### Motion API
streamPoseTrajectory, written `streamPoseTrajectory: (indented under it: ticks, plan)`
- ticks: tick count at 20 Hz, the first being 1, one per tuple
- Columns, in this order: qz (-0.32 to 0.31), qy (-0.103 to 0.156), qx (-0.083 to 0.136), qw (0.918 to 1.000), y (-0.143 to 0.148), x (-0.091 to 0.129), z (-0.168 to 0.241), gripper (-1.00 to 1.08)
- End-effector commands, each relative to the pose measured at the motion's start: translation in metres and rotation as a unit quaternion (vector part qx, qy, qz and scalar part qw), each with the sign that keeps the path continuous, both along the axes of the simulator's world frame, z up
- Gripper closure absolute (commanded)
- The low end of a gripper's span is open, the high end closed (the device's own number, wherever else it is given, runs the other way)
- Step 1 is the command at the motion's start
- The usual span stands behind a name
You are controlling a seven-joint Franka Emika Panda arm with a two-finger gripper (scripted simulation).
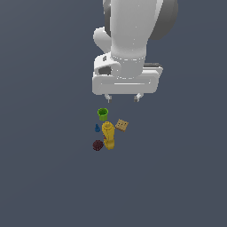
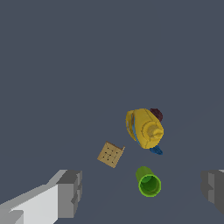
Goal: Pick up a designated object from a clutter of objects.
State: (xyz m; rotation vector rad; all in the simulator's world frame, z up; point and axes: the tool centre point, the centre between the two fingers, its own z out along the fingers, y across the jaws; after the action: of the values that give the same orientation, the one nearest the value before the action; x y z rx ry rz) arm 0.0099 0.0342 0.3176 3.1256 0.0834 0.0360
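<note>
- You are at the approach step: the claw (image 1: 123,97) hangs high above the clutter, its two fingertips spread wide with nothing between them, and nothing is grasped yet.
- In the wrist view the claw (image 2: 144,192) shows one grey finger at each side of the picture, with bare table (image 2: 52,65) and the green cup (image 2: 149,183) in the gap between them.
- Your target, the dark red ball (image 1: 98,145), sits on the table at the edge of the group farthest from the claw in the exterior view, just beside the base of the yellow bottle (image 1: 108,135), toward the exterior view's left.
- From the wrist, the dark red ball (image 2: 156,114) is mostly hidden behind the yellow bottle (image 2: 145,127); only a dark sliver shows, so you cannot judge its clearance from that view.
- The tiny blue piece (image 1: 97,128) lies between the green cup (image 1: 103,114) and the ball; the tan cracker (image 1: 122,125) lies on the other side of the bottle, well clear of the target.
- For the next move, I judge that you need to carry the claw over the cup and bottle until it centres above the ball, then descend.
- The bottle is the likely hazard: one finger must fit into the narrow space beside it, so turning the fingers to straddle the ball along its free sides looks safer.
</note>
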Motion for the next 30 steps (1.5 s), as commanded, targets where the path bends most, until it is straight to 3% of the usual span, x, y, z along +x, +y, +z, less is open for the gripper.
streamPoseTrajectory:
  ticks: [1,10,15,19,30]
  plan:
    - [-0.003,0.0,0.0,1.0,-0.002,0.001,-0.001,-0.92]
    - [-0.062,0.002,0.008,0.9981,-0.016,0.016,-0.035,-0.92]
    - [-0.127,0.004,0.015,0.9917,-0.033,0.029,-0.074,-0.92]
    - [-0.198,0.007,0.018,0.9801,-0.054,0.039,-0.117,-0.92]
    - [-0.349,0.009,0.014,0.9368,-0.104,0.045,-0.214,-0.92]
